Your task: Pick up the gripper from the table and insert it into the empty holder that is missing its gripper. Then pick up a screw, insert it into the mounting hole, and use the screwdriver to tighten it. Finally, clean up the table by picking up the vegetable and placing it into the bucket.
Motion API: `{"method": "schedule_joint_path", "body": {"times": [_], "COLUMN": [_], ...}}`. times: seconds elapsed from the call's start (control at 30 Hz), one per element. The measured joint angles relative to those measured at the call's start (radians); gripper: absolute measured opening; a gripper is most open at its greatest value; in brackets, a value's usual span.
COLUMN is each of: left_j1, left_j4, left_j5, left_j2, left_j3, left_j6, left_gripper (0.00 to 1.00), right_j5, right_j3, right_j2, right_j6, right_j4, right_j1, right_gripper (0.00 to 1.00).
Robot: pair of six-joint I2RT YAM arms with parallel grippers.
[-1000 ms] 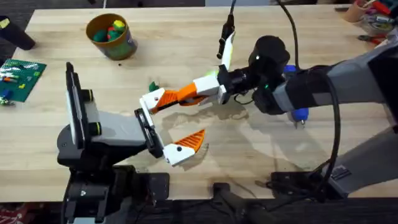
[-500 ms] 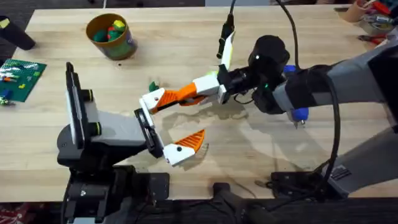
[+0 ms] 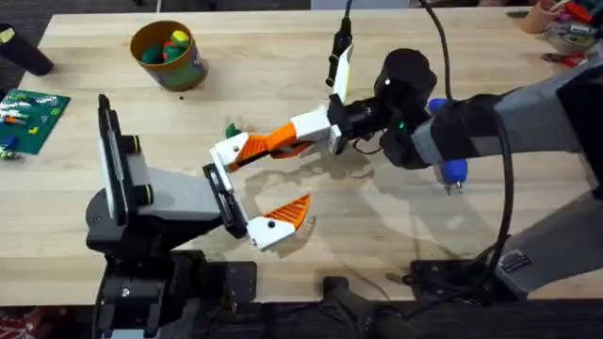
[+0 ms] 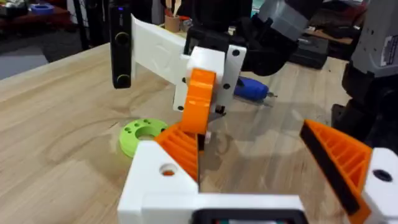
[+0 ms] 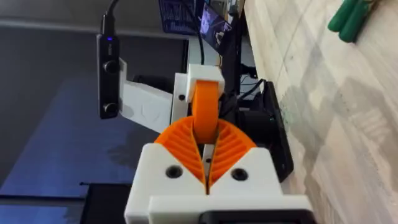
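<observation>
The gripper [image 3: 256, 147], a long orange finger with a white block, lies with that block against the upper end of the black holder [image 3: 222, 193] on the grey left arm. My right gripper [image 3: 300, 135] is shut on its orange part [image 5: 205, 115]. The left gripper [image 3: 297, 174] stands open, its twin finger [image 3: 281, 218] wide apart from the held one [image 4: 200, 102]. The blue-handled screwdriver [image 3: 453, 171] lies half under the right arm. A small green vegetable [image 3: 232, 129] sits on the table [image 3: 283, 75]. The yellow bucket [image 3: 170, 55] stands at the far left. No loose screw is visible.
A green board [image 3: 30, 118] and a black object [image 3: 24, 52] lie at the left edge. Tools and clutter [image 3: 565, 28] sit at the far right corner. Black cables arch over the right arm. Bare wood stretches between the bucket and the right arm.
The right arm has barely moved, still gripping the orange finger. The left arm has not moved.
</observation>
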Motion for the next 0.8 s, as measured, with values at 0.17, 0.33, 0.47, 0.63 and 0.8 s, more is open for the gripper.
{"method": "schedule_joint_path", "body": {"times": [0.17, 0.33, 0.47, 0.63, 0.8], "left_j1": [0.0, 0.0, 0.0, 0.0, -0.001], "left_j4": [0.0, 0.0, 0.0, 0.0, -0.002], "left_j5": [0.0, 0.0, 0.0, -0.001, 0.009], "left_j2": [0.0, 0.0, 0.0, 0.0, 0.0], "left_j3": [0.0, 0.0, 0.0, 0.0, 0.0], "left_j6": [0.0, 0.0, 0.0, 0.0, 0.0], "left_gripper": [0.986, 0.986, 0.986, 0.986, 0.986], "right_j5": [0.0, 0.001, 0.001, 0.001, 0.008], "right_j3": [0.0, 0.0, 0.0, 0.0, 0.004], "right_j2": [0.0, 0.0, 0.0, 0.0, 0.0], "right_j6": [0.0, 0.0, 0.0, 0.001, 0.005], "right_j4": [0.0, 0.0, 0.0, -0.001, -0.003], "right_j1": [0.0, 0.0, 0.0, 0.0, 0.006], "right_gripper": [0.018, 0.017, 0.017, 0.076, 0.723]}}
